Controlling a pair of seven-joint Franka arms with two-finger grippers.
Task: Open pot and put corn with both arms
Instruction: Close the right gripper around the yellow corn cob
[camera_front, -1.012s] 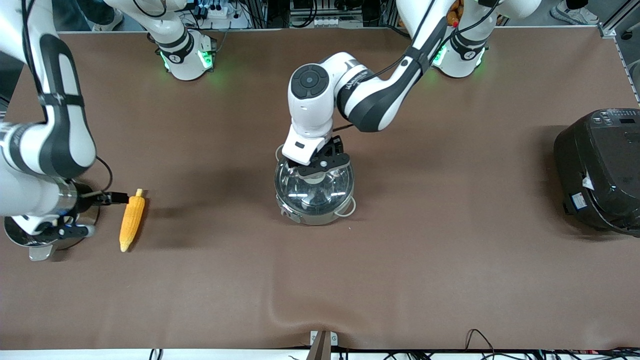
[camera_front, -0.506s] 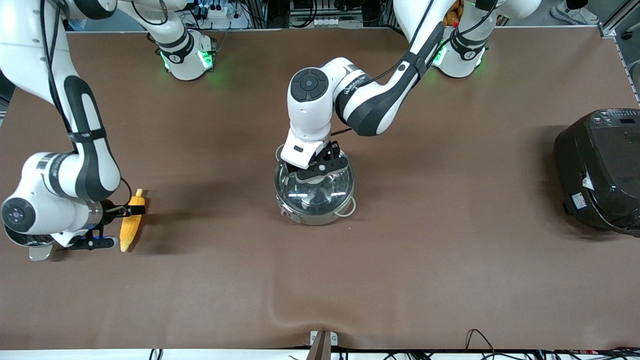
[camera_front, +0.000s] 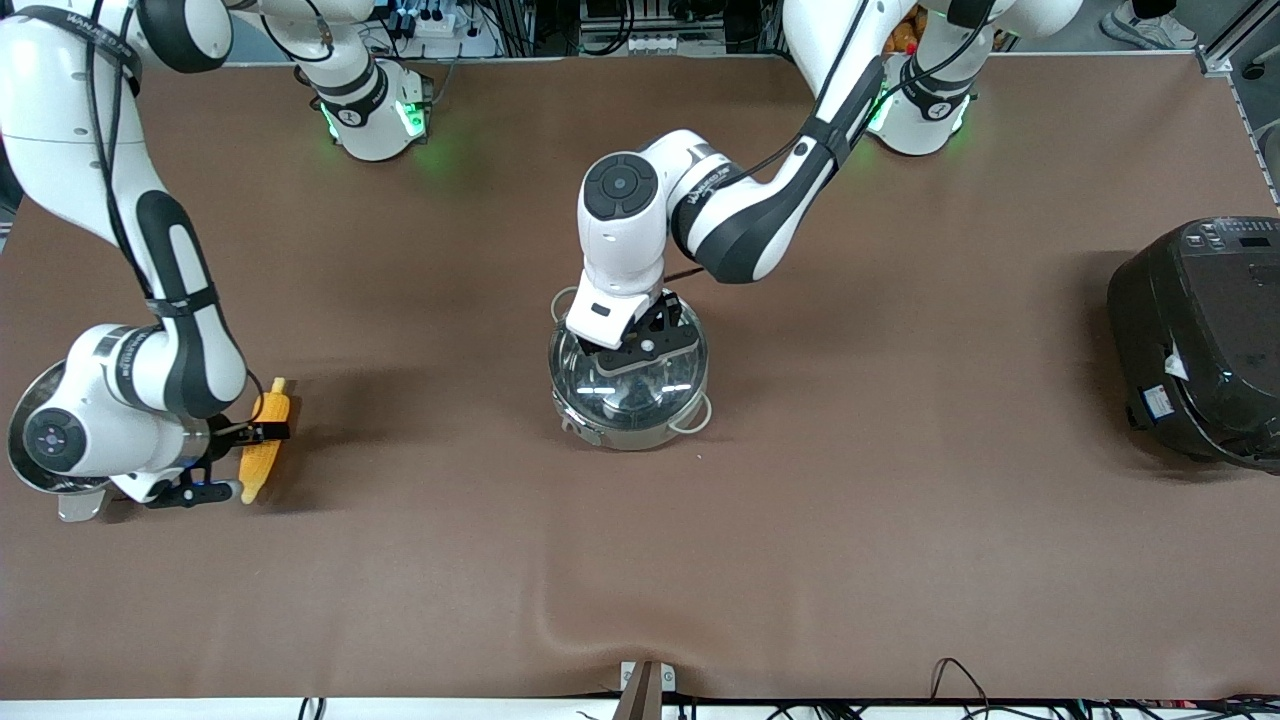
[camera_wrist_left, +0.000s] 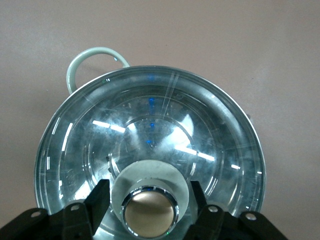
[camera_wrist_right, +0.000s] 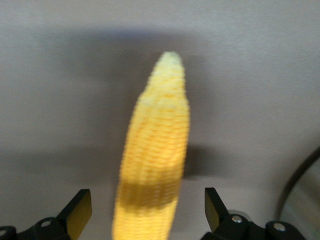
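At the centre of the front view we see the steel pot (camera_front: 630, 395) with its glass lid (camera_wrist_left: 150, 150) on. The left gripper (camera_front: 640, 345) sits over the lid, its fingers (camera_wrist_left: 97, 197) narrowed on either side of the tan knob (camera_wrist_left: 150, 212). At the frame's lower left edge, the right gripper (camera_front: 228, 460) straddles the corn cob (camera_front: 262, 440) lying on the brown table (camera_front: 900, 500), fingers (camera_wrist_right: 80, 210) spread wide and apart from it.

A brown table (camera_front: 900, 560) carries the pot (camera_front: 628, 385), corn (camera_front: 262, 440) and black cooker (camera_front: 1200, 335).
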